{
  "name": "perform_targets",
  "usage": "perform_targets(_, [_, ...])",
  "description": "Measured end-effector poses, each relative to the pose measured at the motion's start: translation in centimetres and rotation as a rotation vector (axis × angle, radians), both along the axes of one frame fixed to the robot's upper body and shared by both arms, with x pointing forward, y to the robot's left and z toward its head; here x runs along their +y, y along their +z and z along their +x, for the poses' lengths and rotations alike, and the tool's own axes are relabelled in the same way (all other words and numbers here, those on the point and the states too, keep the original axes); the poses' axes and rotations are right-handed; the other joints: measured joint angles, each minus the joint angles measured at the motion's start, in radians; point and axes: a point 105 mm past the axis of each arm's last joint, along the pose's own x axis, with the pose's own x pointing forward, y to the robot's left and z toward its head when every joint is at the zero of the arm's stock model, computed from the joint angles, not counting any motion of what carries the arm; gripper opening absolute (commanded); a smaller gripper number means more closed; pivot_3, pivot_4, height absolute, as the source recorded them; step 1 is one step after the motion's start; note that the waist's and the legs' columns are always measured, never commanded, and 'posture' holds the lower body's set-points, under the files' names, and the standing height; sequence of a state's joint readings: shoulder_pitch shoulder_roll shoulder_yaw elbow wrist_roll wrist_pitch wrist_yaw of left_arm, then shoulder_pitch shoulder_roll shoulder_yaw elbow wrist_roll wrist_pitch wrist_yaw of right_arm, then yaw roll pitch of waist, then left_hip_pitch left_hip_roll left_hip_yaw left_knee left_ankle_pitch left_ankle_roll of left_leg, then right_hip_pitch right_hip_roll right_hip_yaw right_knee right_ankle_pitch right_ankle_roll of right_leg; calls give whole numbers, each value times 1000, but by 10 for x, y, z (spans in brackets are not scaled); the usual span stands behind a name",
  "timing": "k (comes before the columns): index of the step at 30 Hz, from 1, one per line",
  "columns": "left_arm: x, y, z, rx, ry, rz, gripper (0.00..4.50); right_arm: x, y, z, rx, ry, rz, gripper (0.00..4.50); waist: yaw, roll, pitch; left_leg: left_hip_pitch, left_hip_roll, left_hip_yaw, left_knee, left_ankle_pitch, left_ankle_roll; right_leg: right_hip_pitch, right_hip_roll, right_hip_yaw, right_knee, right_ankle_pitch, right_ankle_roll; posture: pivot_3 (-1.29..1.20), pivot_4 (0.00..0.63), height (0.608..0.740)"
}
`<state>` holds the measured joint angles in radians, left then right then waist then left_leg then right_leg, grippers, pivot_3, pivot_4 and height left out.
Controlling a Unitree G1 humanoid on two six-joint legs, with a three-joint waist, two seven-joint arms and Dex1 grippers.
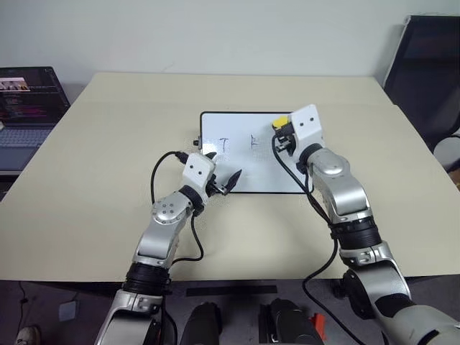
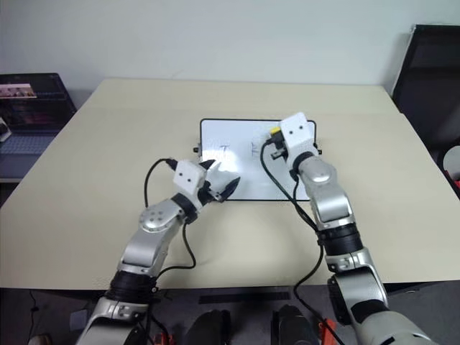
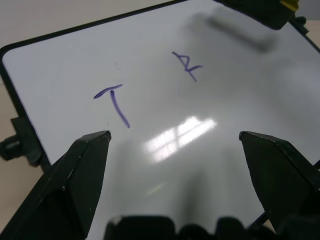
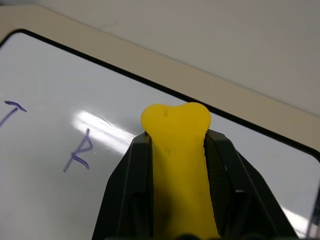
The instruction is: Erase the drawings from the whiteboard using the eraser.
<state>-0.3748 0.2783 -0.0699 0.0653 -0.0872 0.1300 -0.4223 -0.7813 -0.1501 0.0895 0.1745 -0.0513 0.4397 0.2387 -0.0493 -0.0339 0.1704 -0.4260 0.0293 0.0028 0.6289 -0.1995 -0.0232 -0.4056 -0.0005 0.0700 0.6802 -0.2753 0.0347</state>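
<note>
Now my right fingers (image 4: pixel 175 165) squeeze the yellow eraser (image 4: pixel 177 150) tight and hold it up over the far right part of the whiteboard (image 1: pixel 248 169). My left fingers (image 3: pixel 175 165) are spread wide apart, low over the near left part. The whiteboard lies flat on the bench (image 1: pixel 93 172). Drawings (image 3: pixel 145 87) T and R show on it.

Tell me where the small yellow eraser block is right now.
The small yellow eraser block is pinched in the right gripper, held over the far right part of the glossy white whiteboard, right of the drawn letter R.
</note>
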Motion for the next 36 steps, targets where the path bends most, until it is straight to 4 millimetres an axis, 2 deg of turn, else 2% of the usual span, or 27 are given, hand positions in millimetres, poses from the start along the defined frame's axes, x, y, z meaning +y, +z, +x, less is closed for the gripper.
perform_targets(7, [0, -1, -4, 1, 15, -11, 4500, 26, 14, 2, -41, 83, -6, 1067, 0, 0, 0, 0, 0, 0, 0, 0, 0, 0, 0, -1, 0, 0, 0, 0, 150, 740])
perform_targets(13, [-1, 1, -5, -4, 14, -12, 4500, 28, 5, 5, -13, 88, -17, 1067, 0, 0, 0, 0, 0, 0, 0, 0, 0, 0, 0, 0, 0, 0, 0, 0, 150, 740])
perform_targets(20, [-1, 2, -5, -8, 10, -12, 4500, 31, 10, 6, -26, 98, -26, 1067, 0, 0, 0, 0, 0, 0, 0, 0, 0, 0, 0, -1, 0, 0, 0, 0, 150, 740])
perform_targets(28, [-3, 9, -3, -25, 4, -12, 4500, 30, -8, 11, 19, 79, -85, 1067, 0, 0, 0, 0, 0, 0, 0, 0, 0, 0, 0, 0, 0, 0, 0, 0, 150, 740])
perform_targets(31, [-3, 9, -3, -24, 4, -13, 4500, 31, -22, 12, 52, 81, -155, 1067, 0, 0, 0, 0, 0, 0, 0, 0, 0, 0, 0, -1, 0, 0, 0, 0, 150, 740])
perform_targets(36, [-2, 6, -3, -16, 9, -14, 4500, 29, -38, 4, 74, 110, -250, 1067, 0, 0, 0, 0, 0, 0, 0, 0, 0, 1, 0, -1, 0, 0, 0, 0, 150, 740])
